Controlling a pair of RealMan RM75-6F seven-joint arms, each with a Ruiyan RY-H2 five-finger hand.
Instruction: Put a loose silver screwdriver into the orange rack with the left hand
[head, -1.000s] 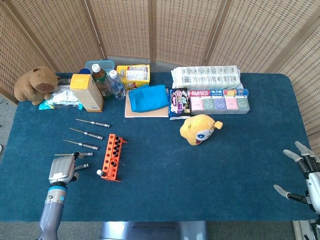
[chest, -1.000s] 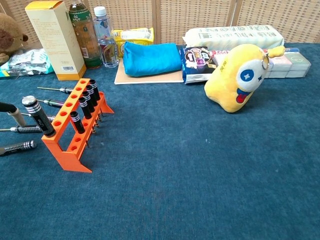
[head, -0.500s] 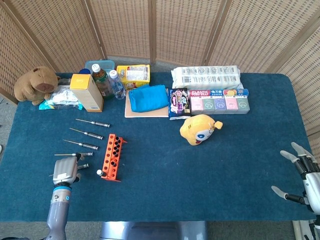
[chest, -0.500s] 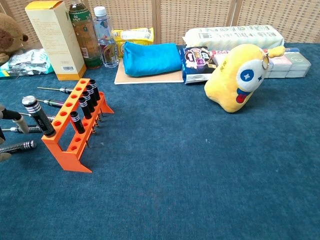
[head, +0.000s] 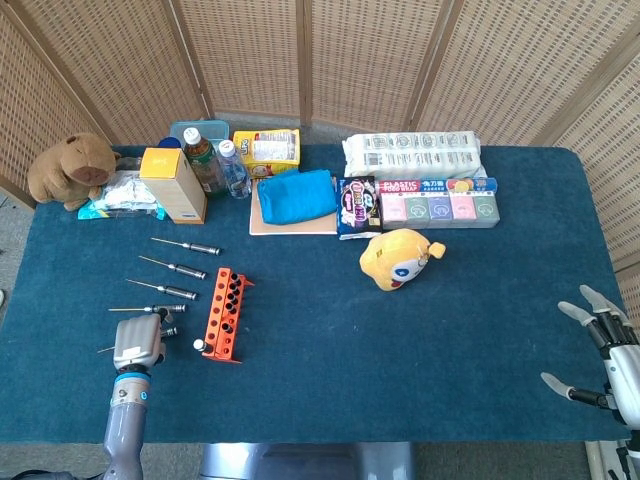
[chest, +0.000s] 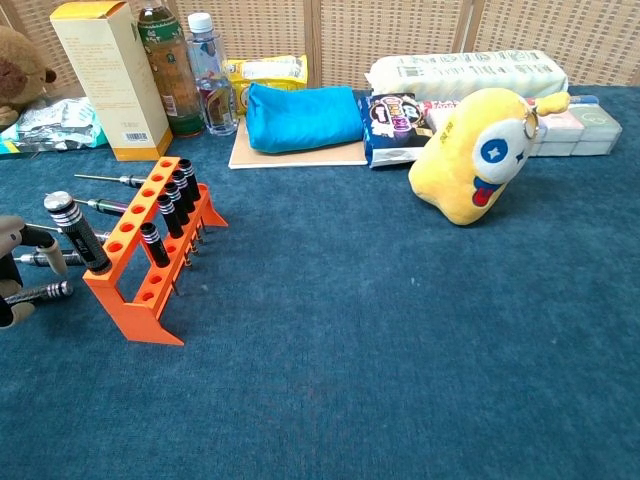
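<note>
The orange rack (head: 224, 314) (chest: 150, 250) stands at the table's left with several black-handled drivers in it. Several loose silver screwdrivers lie to its left in a row (head: 160, 289) (chest: 85, 205). The nearest loose screwdriver (head: 167, 331) (chest: 40, 292) lies flat on the cloth. My left hand (head: 138, 345) (chest: 15, 275) is right over it, fingers apart on either side of the handle, with no grip that I can see. My right hand (head: 600, 350) hovers at the table's far right edge, fingers spread and holding nothing.
A yellow plush (head: 397, 257) sits mid-table. Along the back stand a carton (head: 172, 184), bottles (head: 205, 160), a blue pouch (head: 296, 195), snack packs (head: 435, 200) and a brown plush (head: 72, 168). Blue cloth (head: 420, 360) covers the table.
My left hand has shifted slightly right and lower toward the nearest loose screwdriver, showing more in the chest view. The screwdriver has not moved. The right hand drifted a little.
</note>
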